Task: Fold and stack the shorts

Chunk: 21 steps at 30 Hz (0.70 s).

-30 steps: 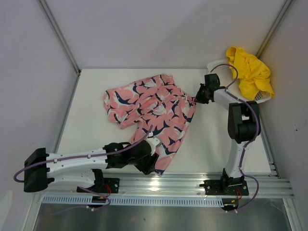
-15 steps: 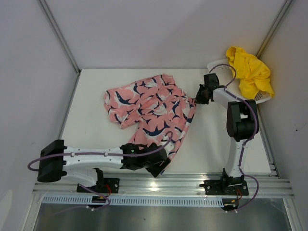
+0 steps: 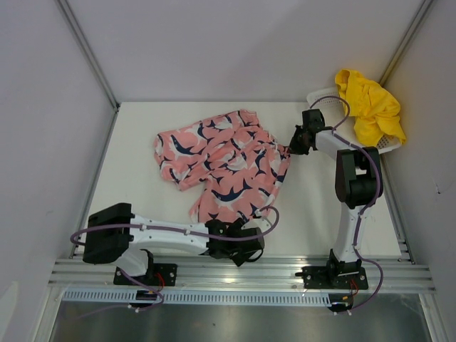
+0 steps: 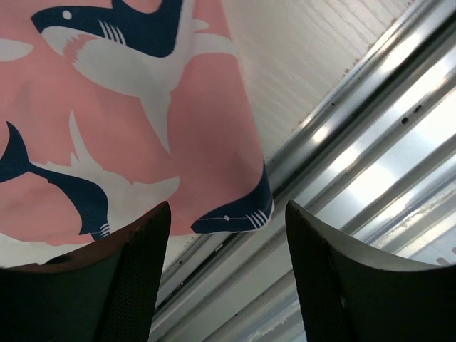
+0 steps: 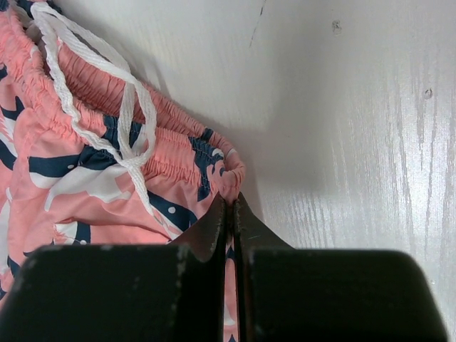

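R pincer (image 3: 291,149) nips pink shorts (image 3: 221,164); yellow shorts (image 3: 370,107) in basket (image 3: 322,98).

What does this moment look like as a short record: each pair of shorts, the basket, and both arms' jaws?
pink shorts: spread out on the table, not folded
yellow shorts: bunched in the white basket, far right corner
left jaws: open, by the pink shorts' near hem, holding nothing
right jaws: shut on the pink shorts' waistband, beside the drawstring
stack: not started
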Each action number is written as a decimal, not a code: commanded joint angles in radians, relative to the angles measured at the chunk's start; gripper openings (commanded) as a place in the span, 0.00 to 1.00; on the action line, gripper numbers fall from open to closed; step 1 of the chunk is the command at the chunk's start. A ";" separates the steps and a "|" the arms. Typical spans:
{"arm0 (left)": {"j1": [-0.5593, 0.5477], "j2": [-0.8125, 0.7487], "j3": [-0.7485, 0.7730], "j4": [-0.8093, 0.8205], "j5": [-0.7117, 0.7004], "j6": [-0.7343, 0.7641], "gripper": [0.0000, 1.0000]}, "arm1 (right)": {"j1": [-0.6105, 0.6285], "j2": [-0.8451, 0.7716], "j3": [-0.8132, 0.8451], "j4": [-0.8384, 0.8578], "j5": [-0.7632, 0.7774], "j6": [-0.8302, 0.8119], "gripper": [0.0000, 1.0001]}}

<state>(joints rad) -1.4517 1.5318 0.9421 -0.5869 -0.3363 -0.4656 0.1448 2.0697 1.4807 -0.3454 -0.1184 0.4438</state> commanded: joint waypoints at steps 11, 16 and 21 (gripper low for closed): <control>0.083 -0.016 -0.068 0.087 0.066 -0.014 0.63 | -0.007 -0.013 0.009 0.026 -0.018 0.009 0.00; 0.241 -0.255 -0.251 0.197 0.123 -0.080 0.70 | -0.020 -0.011 -0.003 0.036 -0.033 0.007 0.00; 0.384 -0.580 -0.405 0.295 0.111 -0.148 0.76 | -0.034 -0.014 -0.031 0.057 -0.052 0.009 0.00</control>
<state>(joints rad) -1.1126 1.1107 0.5987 -0.4072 -0.2337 -0.5461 0.1257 2.0697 1.4639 -0.3210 -0.1524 0.4446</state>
